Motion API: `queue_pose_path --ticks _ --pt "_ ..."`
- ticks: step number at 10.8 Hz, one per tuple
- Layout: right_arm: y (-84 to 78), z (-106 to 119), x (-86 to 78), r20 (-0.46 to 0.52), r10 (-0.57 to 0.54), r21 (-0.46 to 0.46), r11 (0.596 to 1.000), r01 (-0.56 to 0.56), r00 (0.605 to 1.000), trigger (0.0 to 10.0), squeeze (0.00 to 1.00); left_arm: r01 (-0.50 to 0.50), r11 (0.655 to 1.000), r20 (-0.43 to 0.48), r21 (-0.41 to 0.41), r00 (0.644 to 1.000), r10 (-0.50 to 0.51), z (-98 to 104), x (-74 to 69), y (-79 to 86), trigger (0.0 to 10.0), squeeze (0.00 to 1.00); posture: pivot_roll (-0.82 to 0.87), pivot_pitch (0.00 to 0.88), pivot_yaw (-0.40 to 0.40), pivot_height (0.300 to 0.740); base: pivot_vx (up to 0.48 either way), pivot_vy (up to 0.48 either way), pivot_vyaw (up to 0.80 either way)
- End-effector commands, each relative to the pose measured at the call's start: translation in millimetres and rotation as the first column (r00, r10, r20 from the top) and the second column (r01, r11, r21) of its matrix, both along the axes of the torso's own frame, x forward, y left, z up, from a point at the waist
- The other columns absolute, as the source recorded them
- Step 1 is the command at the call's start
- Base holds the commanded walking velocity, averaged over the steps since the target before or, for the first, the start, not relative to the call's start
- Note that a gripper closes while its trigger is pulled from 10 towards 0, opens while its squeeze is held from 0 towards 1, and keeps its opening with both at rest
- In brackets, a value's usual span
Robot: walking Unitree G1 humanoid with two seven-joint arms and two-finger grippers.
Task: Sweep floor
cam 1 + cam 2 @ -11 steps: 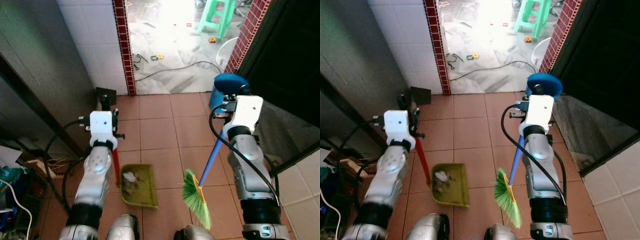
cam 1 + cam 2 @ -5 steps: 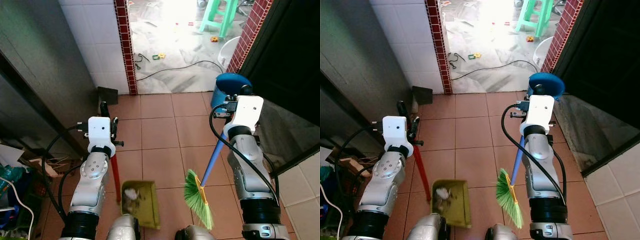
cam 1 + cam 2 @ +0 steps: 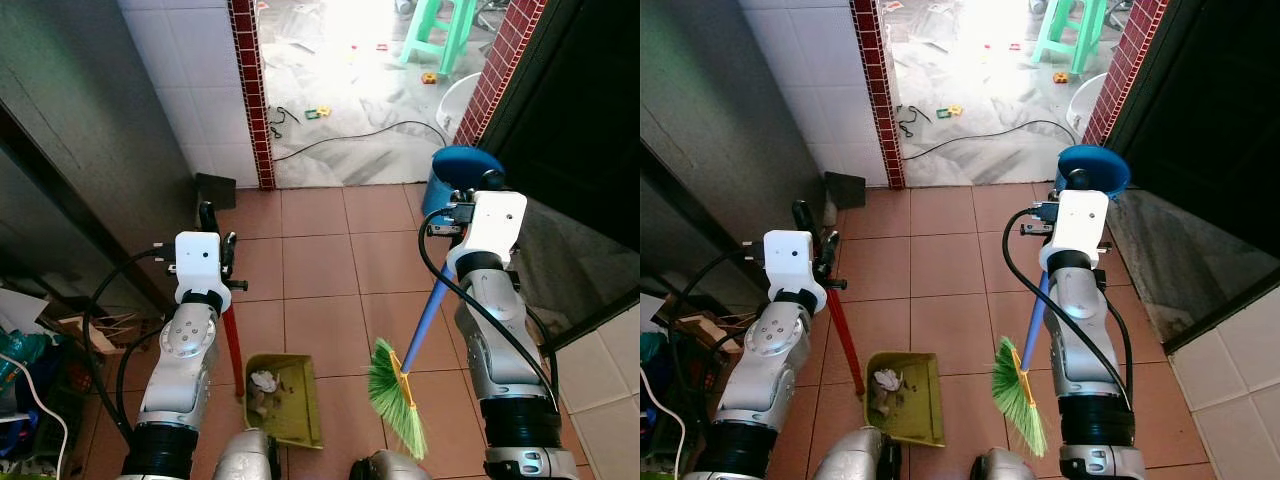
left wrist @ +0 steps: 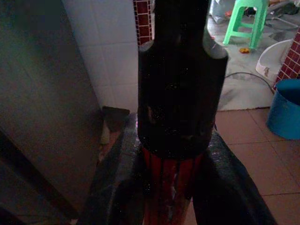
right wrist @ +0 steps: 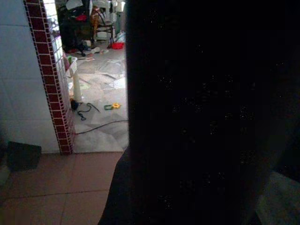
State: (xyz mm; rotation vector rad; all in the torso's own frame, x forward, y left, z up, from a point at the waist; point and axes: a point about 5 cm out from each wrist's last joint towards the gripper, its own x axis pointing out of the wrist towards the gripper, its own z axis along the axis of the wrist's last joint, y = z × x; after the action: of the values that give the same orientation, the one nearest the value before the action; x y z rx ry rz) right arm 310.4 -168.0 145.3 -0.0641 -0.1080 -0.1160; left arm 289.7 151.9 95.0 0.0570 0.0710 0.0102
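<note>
Open tiled floor (image 3: 315, 265) lies between the two arms up to the doorway, bounded by the brick-edged wall (image 3: 247, 90) at left, the blue bucket (image 3: 452, 175) at right, and the green dustpan (image 3: 283, 398) and broom (image 3: 395, 385) nearest the robot.

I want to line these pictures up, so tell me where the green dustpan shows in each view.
Left eye view: the dustpan lies low and left of centre, beside its red handle.
Right eye view: low and left of centre too.
Left wrist view: the red handle between the black fingers; the pan is not in it.
Right wrist view: not in it.
Shared landmark: the brick pillar.
</note>
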Motion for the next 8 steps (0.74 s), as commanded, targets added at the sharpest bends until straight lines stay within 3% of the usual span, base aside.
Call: queue_pose_path --ticks 1,8 --pt "1.0 5 0.9 0.018 -0.002 0.000 1.000 0.002 1.000 10.0 0.00 0.005 1.000 0.054 0.009 0.999 -0.006 12 1.7 1.7 10.0 0.00 0.01 0.086 0.043 0.740 0.000 0.000 0.00" --pt "8.1 -6 -0.1 -0.032 0.063 -0.017 0.998 -0.064 0.997 10.0 0.00 0.008 1.000 0.032 -0.001 0.999 -0.008 14 -3.3 -4.0 10.0 0.00 -0.01 0.085 0.005 0.740 0.000 0.000 0.00"
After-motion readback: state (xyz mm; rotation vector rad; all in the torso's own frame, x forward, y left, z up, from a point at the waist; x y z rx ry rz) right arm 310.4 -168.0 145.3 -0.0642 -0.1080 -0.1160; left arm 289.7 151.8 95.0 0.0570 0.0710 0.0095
